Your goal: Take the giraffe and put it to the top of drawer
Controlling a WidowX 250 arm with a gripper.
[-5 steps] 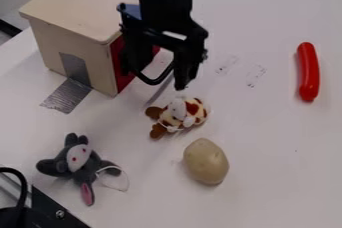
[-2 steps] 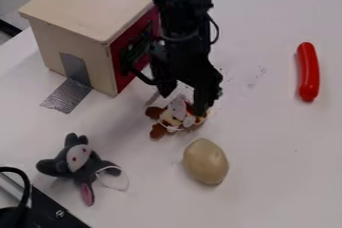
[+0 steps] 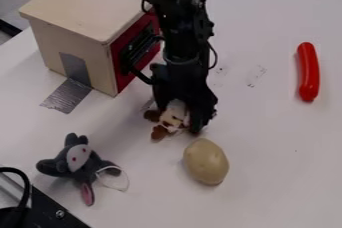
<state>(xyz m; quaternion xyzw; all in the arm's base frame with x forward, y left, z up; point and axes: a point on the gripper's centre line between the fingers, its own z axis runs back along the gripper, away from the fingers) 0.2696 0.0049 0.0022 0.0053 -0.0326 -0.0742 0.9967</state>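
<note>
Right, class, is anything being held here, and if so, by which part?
That cannot be told: the gripper is down around the giraffe, but whether it grips the toy is unclear.

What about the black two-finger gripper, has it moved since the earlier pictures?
Yes, the gripper has moved down the view, closer to the smooth tan oval potato, which has stayed in place.

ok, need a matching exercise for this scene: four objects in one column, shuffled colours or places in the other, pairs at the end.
1. giraffe plush
2. potato
3. toy sausage
4. red-eyed plush

A. red, right side of view
B. grey, lower left of view
C. at the gripper
D. yellowish tan

Pairs: 1-C; 2-D; 3-A; 4-B
</note>
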